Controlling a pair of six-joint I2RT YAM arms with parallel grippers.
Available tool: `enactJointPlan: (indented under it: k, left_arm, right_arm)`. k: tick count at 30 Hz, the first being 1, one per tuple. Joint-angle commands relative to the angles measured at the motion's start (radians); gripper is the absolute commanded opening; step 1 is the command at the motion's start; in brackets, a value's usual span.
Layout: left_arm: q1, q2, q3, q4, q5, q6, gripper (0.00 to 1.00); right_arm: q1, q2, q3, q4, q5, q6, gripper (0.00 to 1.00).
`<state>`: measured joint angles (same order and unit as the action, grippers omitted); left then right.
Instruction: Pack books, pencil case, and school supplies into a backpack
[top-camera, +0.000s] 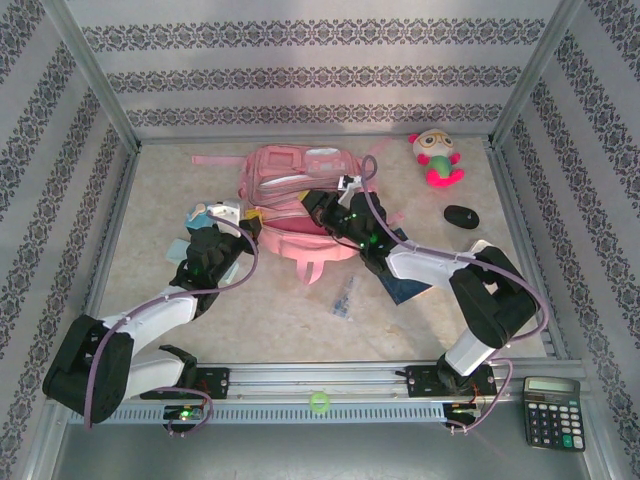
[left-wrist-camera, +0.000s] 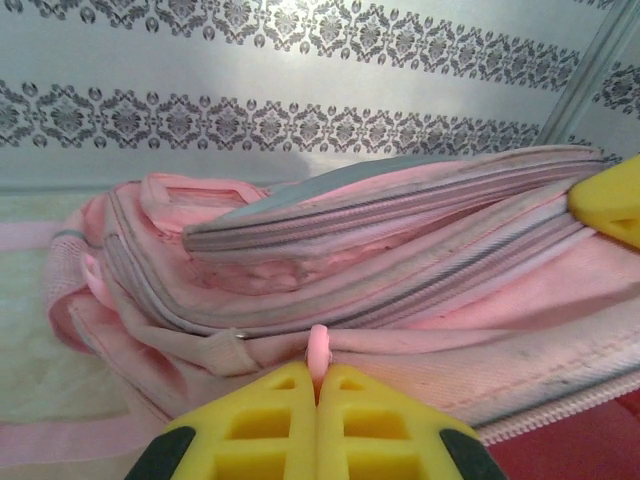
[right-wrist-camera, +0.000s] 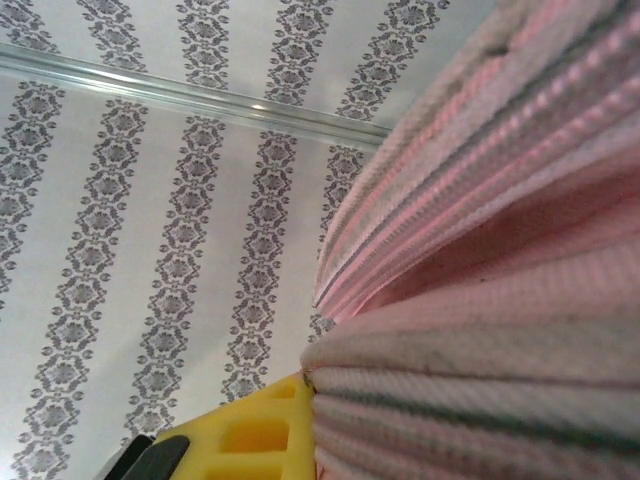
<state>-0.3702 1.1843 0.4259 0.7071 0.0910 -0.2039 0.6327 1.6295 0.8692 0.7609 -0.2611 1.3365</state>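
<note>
Backpack (top-camera: 290, 190) lies at 12 o'clock on the desk (top-camera: 260, 315), long axis roughly 12–6. The left hand (left-wrist-camera: 318, 382), at its 8 o'clock edge, is clenched on a zip pull (left-wrist-camera: 318, 345). The right hand (top-camera: 322, 205) is at 3; I cannot tell its grip. The book (top-camera: 410, 290) lies between 3 and 4, nearer the right arm.

**Soft cloth, hard plastic, bright metal**

Backpack (left-wrist-camera: 400, 260) is woven pink cloth, ribbed, matt and a bit grubby. Its zip pull (left-wrist-camera: 318, 345) looks smooth, slightly glossy. Left gripper (left-wrist-camera: 318, 392): matt yellow moulded plastic. Table (top-camera: 280, 310) is mottled, matt, stone-like. Frame rail (top-camera: 330, 375) is bright metal. Plush toy (top-camera: 437, 155) is fuzzy.
</note>
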Motion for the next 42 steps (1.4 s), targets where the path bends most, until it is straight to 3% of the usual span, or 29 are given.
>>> enactJointPlan:
  k: [1, 8, 15, 21, 26, 30, 36, 42]
  left_arm:
    - [0.031, -0.008, 0.039, 0.008, -0.073, 0.055, 0.00]
    - [0.100, 0.097, 0.050, 0.091, -0.067, 0.053, 0.00]
    - [0.134, 0.237, 0.084, 0.182, -0.094, 0.047, 0.00]
    - [0.146, 0.282, 0.120, 0.167, -0.091, 0.066, 0.10]
    - [0.146, 0.184, 0.139, 0.060, -0.038, 0.094, 0.40]
    - [0.146, 0.053, 0.151, -0.093, 0.014, 0.172, 0.56]
    - [0.149, -0.101, 0.228, -0.390, 0.041, 0.306, 0.67]
    - [0.157, -0.104, 0.318, -0.603, 0.275, 0.488, 0.72]
  right_arm:
    - [-0.063, -0.086, 0.013, 0.074, -0.218, -0.016, 0.00]
    - [-0.164, -0.148, 0.048, 0.043, -0.515, -0.011, 0.00]
    - [-0.199, -0.182, 0.080, 0.053, -0.603, 0.039, 0.00]
    - [-0.191, -0.222, 0.068, -0.034, -0.482, -0.014, 0.00]
    - [-0.130, -0.186, 0.093, -0.099, -0.288, -0.084, 0.00]
    - [-0.109, -0.094, 0.173, -0.104, -0.227, -0.121, 0.00]
    - [-0.072, 0.051, 0.287, -0.104, -0.114, -0.157, 0.00]
    - [-0.048, 0.127, 0.323, -0.104, -0.167, -0.168, 0.00]
